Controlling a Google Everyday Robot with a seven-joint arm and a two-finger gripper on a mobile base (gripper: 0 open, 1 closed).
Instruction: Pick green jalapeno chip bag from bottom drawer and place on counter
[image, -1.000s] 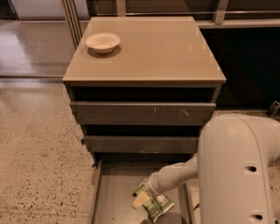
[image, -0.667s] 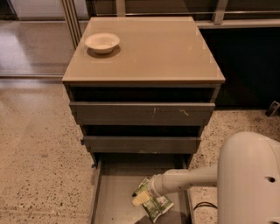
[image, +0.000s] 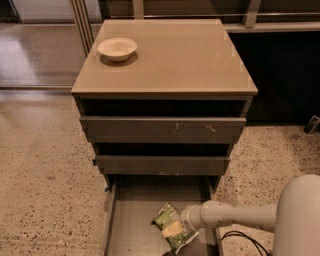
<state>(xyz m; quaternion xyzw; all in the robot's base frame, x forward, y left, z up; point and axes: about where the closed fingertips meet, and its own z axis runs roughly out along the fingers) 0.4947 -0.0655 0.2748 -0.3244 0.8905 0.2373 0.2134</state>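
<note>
The green jalapeno chip bag (image: 167, 218), green and white, lies on the flat grey floor of the pulled-out bottom drawer (image: 131, 226), right of its middle. My gripper (image: 181, 229) reaches in from the right at the end of the white arm (image: 235, 216) and sits over the bag's middle, low in the drawer. Part of the bag is hidden under the wrist. The tan counter (image: 175, 62) on top of the cabinet holds no bag.
A white bowl (image: 117, 48) stands on the counter's back left. The two upper drawers (image: 162, 129) stick out slightly above the bottom one. A black cable (image: 246, 241) lies on the speckled floor at lower right. My white arm housing (image: 300, 220) fills the lower right corner.
The bulky arm housing has drawn down and to the right, showing more of the cabinet. The gripper stays at the chip bag in the bottom drawer; the bag has barely moved.
</note>
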